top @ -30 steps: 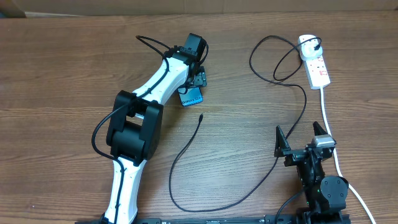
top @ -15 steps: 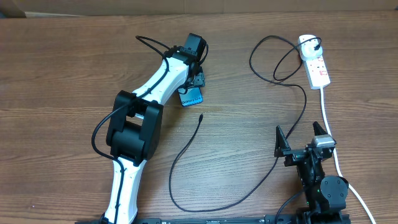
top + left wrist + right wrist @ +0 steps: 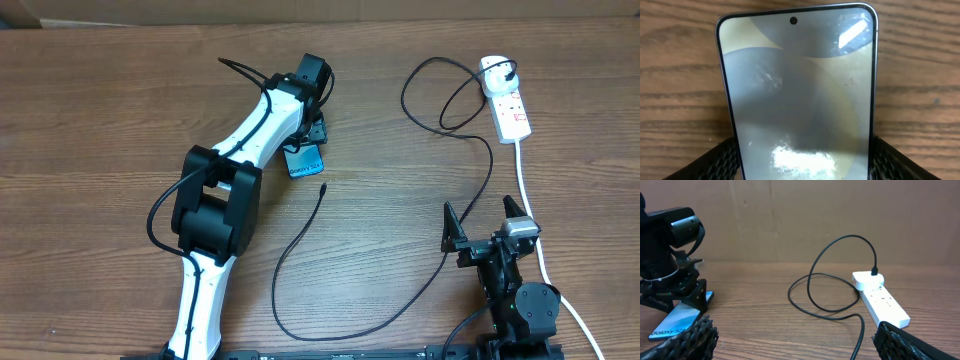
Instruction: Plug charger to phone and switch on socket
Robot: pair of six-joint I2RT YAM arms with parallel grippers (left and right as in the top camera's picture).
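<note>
**Left jaws on phone, right jaws released**

We see the left gripper (image 3: 310, 140) clamped on the phone (image 3: 800, 90). Its fingers (image 3: 725, 160) press against both long sides, and the screen faces up. The charger (image 3: 300, 235) lies outside these jaws, its connector tip (image 3: 324, 187) near the phone but not touching. The right gripper (image 3: 482, 222) stands spread wide and empty. The socket (image 3: 508, 100) sits well ahead of its jaws, with a black plug (image 3: 874, 271) inserted.

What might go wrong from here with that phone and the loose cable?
The left gripper straddles only one end of the phone, so the phone may slip or twist when lifted. The charger loops right past the open right gripper; reaching for its tip could snag and drag it.
</note>
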